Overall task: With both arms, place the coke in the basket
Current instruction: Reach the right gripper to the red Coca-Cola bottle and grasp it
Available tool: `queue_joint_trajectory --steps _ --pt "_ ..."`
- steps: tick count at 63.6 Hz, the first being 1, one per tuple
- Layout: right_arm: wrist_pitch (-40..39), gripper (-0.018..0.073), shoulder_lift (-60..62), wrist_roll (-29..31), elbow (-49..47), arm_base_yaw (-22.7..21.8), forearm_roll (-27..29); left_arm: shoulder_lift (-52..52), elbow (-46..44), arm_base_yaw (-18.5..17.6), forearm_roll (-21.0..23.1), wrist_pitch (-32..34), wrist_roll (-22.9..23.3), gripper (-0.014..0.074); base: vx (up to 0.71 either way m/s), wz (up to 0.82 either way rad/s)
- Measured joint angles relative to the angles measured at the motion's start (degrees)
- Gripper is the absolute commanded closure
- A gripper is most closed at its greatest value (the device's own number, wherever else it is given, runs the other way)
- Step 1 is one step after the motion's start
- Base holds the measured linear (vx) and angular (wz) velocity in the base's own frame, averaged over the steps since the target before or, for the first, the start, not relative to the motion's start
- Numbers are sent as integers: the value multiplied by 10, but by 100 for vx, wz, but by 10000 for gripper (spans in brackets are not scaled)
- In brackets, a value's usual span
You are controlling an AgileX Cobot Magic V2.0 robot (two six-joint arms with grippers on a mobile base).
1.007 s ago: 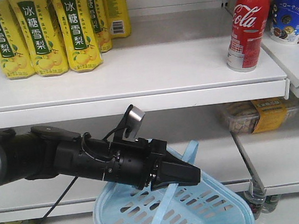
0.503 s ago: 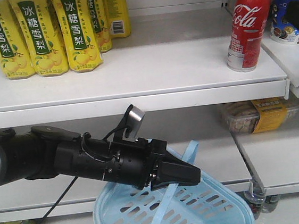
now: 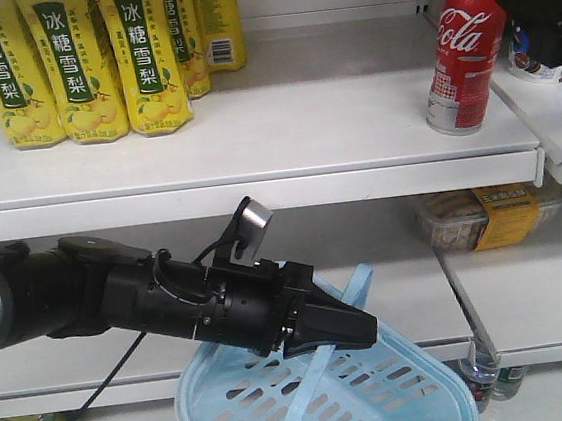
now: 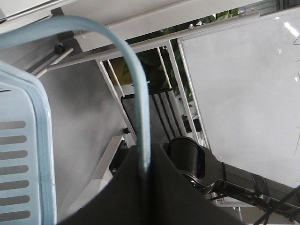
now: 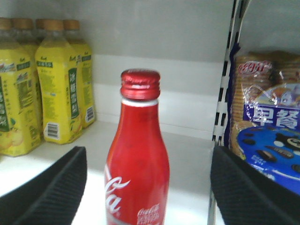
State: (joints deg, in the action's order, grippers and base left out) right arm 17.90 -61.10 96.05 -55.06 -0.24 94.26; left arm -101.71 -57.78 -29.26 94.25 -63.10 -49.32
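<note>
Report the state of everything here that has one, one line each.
coke: upright on the upper shelf, capped, ungripped.
right gripper: open, facing the coke, not touching.
basket: tilted, hanging by its handle, no coke inside.
left gripper: shut on the basket handle.
yellow bottles: upright, capped.

One coke (image 3: 465, 45), one basket (image 3: 401, 399), perhaps five yellow bottles (image 3: 144, 59), two arms (image 3: 119, 293).
</note>
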Motion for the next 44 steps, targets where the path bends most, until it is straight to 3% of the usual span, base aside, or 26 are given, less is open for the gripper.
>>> queue_joint_trajectory --steps 11,44 --pt "13 20 -30 57 -27 0 37 0 0 0 0 0 0 602 0 0" --pt "49 20 -127 60 -113 0 40 0 0 0 0 0 0 602 0 0"
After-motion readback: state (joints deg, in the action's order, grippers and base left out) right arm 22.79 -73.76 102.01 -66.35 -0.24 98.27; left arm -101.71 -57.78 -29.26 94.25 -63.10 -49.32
